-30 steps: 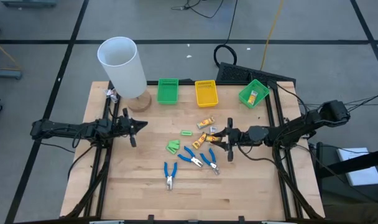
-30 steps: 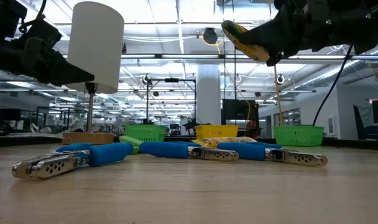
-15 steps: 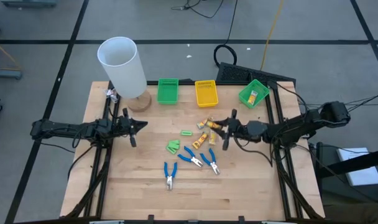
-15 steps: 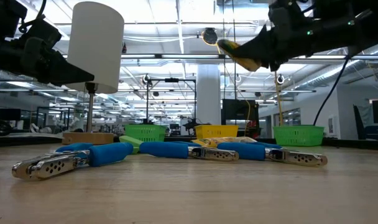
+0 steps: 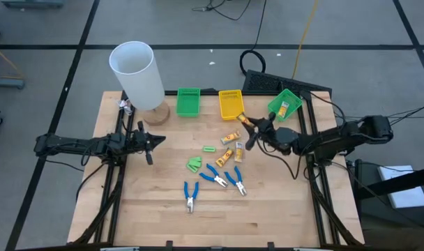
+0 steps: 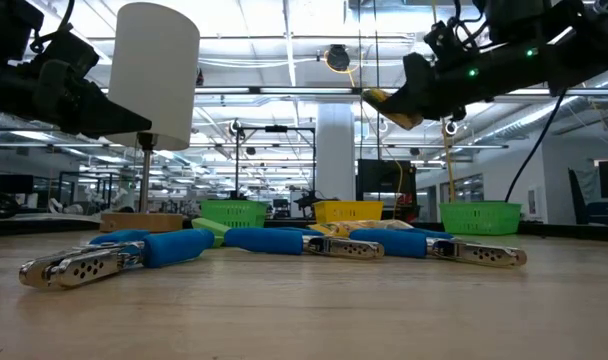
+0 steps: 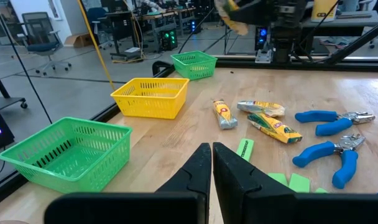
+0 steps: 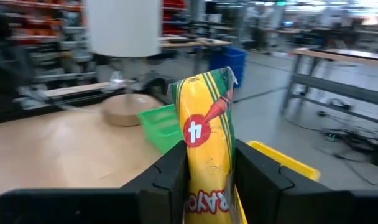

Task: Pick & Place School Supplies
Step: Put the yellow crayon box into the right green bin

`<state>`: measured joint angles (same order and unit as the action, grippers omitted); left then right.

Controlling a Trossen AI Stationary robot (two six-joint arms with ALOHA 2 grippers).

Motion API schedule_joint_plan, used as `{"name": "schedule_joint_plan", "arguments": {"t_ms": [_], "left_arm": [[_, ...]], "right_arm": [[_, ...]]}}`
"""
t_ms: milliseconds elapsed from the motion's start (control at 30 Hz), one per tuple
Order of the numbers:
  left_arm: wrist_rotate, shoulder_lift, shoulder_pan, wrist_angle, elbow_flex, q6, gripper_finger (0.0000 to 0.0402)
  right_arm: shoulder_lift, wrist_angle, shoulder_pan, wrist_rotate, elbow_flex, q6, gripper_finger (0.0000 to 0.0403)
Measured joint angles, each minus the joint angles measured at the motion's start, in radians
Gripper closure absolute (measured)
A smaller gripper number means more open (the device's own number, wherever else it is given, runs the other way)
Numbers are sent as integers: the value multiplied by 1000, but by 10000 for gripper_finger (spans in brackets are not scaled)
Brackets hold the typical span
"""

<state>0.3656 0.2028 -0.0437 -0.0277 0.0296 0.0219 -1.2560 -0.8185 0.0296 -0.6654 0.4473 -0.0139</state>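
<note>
My right gripper [image 5: 248,128] hovers above the table just off the near right corner of the yellow bin [image 5: 231,104], shut on a yellow crayon pack [image 8: 207,140] that also shows in the low view [image 6: 382,99]. More crayon packs [image 5: 230,137], light-green pieces [image 5: 194,164] and blue-handled pliers [image 5: 213,176] lie flat on the table's middle. My left gripper [image 5: 158,139] waits shut at the table's left, above the wood, its fingers [image 7: 207,165] together with nothing between them. My right gripper pinches the crayon pack's lower part [image 8: 209,186] between its two fingers [image 8: 173,171], one on each long side. The fingers come roughly level from the table's right and lie along the pack. The pack juts out past the fingertips toward the yellow bin, lifted clear of the table.
A green bin [image 5: 188,102] stands left of the yellow one and another green bin [image 5: 284,104] right of it, holding a yellow item. A tall white cylinder [image 5: 137,73] on a wooden base stands at the far left. Bare wood lies along the near edge.
My right gripper has swung from over the loose crayon packs toward the table's far edge and the yellow bin, turning its fingers toward that bin. It has stayed shut on the crayon pack, which has kept clear of the table.
</note>
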Motion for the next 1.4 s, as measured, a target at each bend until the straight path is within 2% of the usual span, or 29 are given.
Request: {"name": "schedule_joint_plan", "arguments": {"t_ms": [267,433,767,1167,1400], "left_arm": [[0,0,0,0,0,0,380],[0,0,0,0,0,0,380],[0,0,0,0,0,0,380],[0,0,0,0,0,0,380],[0,0,0,0,0,0,380]], "right_arm": [[0,0,64,-138,0,-5,297],[0,11,93,-229,0,-110,296],[0,154,180,-228,0,-237,304],[12,336,409,-228,0,-267,309],[81,541,552,-220,0,-383,309]]}}
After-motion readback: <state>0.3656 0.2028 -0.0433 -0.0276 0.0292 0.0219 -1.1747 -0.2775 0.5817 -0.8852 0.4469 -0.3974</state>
